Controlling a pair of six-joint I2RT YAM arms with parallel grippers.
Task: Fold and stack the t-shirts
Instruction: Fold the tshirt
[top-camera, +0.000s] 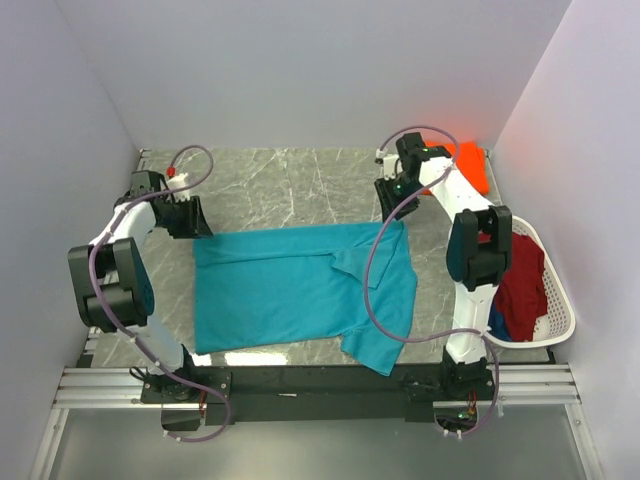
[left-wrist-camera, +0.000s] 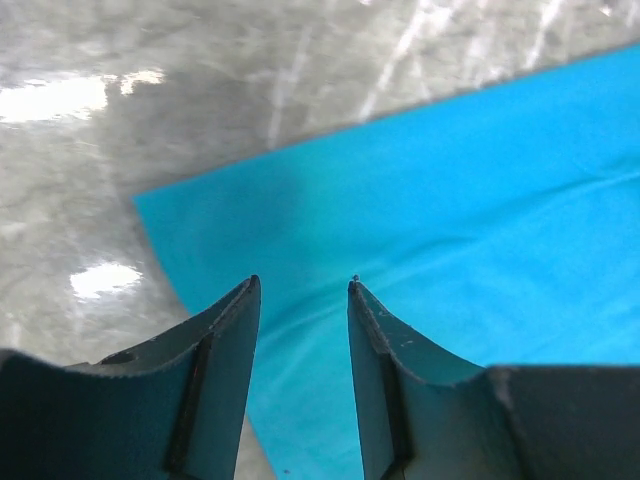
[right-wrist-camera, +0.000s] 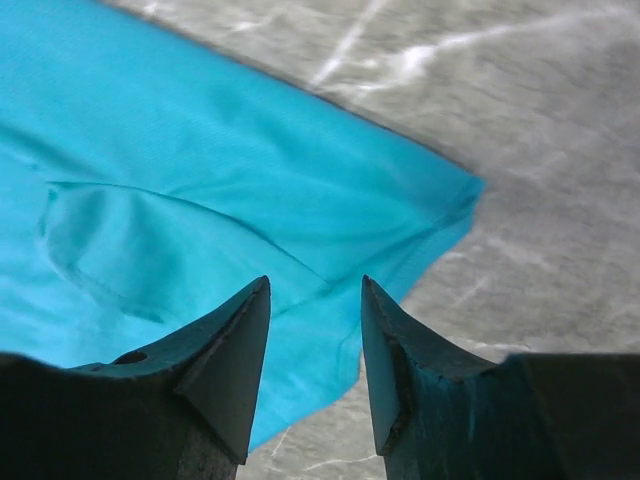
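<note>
The orange shirt in the far right corner was half hidden behind the right arm, so its shape was hard to make out. In the white plastic basket, the dark red shirt and some blue cloth were partly covered by the same arm. The teal shirt lay spread in the middle of the grey marbled table, soft and smooth, with one sleeve folded inward. The left gripper hung over its far left corner and the right gripper over its far right corner. Both pairs of dark pointed fingers stood apart, with nothing between them.
</note>
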